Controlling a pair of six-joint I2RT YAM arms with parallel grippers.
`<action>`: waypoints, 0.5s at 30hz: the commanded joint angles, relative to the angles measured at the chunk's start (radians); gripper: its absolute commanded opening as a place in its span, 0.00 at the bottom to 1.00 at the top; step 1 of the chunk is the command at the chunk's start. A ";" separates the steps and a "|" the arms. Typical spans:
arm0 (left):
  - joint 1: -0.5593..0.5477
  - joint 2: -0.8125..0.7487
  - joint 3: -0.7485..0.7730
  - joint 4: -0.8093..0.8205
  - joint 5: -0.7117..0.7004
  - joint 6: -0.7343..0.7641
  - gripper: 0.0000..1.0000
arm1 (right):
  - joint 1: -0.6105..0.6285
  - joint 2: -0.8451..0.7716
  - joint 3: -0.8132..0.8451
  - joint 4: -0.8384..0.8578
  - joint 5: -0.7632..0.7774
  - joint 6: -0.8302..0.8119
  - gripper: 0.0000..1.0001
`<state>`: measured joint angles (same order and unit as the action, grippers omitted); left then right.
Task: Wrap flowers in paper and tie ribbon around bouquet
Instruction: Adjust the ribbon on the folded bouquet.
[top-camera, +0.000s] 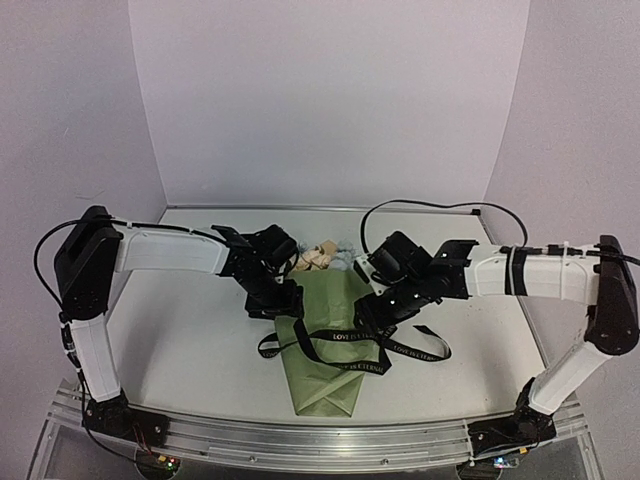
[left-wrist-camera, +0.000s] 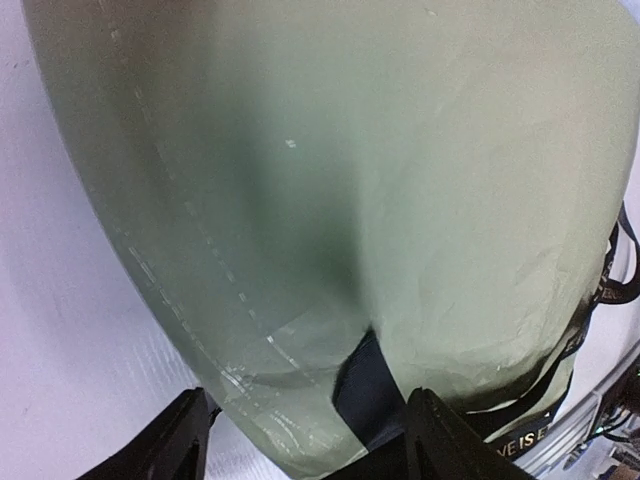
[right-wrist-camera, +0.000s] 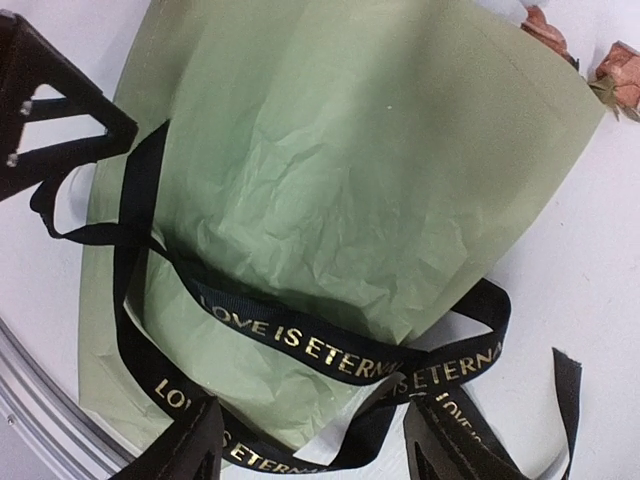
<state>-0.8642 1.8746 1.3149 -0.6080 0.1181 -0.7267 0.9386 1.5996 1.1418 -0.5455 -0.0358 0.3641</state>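
Right gripper is open, fingers spread, nothing clamped. The ribbon passes between and just ahead of its fingertips, where two strands overlap, and one loose tail lies past its right finger. The ribbon runs crosswise over the bouquet. The bouquet's long axis slants away from this hand, narrow end at its near left, flowers poking out far right. Left gripper is open too, straddling the paper edge with a dark strip, probably ribbon, between its fingers. Judgement: the right hand is nearer the ribbon overlap, so tying likely starts there while the left steadies the cone.
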 joint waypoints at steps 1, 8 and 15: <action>-0.040 0.029 0.069 -0.055 -0.108 -0.065 0.76 | 0.004 -0.089 -0.043 0.015 0.036 -0.007 0.65; -0.084 0.096 0.114 -0.100 -0.173 -0.101 0.77 | 0.004 -0.143 -0.123 0.065 0.036 -0.008 0.66; -0.098 0.100 0.101 -0.104 -0.185 -0.136 0.65 | 0.005 -0.172 -0.178 0.102 0.036 0.000 0.67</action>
<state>-0.9568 1.9795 1.3941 -0.6868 -0.0295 -0.8298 0.9386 1.4704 0.9839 -0.4914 -0.0219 0.3640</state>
